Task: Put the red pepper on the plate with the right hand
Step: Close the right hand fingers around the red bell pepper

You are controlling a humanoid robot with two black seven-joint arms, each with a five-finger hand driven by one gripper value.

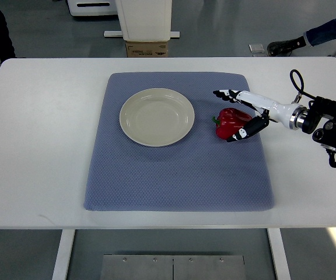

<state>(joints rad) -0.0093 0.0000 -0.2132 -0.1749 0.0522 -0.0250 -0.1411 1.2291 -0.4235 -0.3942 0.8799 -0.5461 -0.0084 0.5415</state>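
Note:
A red pepper [228, 121] with a green stem lies on the blue mat [174, 175], just right of the cream plate [157, 116]. The plate has nothing on it. My right hand [235, 115] comes in from the right edge and sits at the pepper's right side. Its fingers [226, 93] are spread above the pepper's far side and its thumb [242, 134] reaches along the near side. The hand brackets the pepper with its fingers spread, not closed on it. The left arm is out of view.
The mat lies on a white table [39, 146]. A white machine base and a cardboard box [147, 49] stand beyond the table's far edge. A person's leg and shoe [284, 45] show at the top right.

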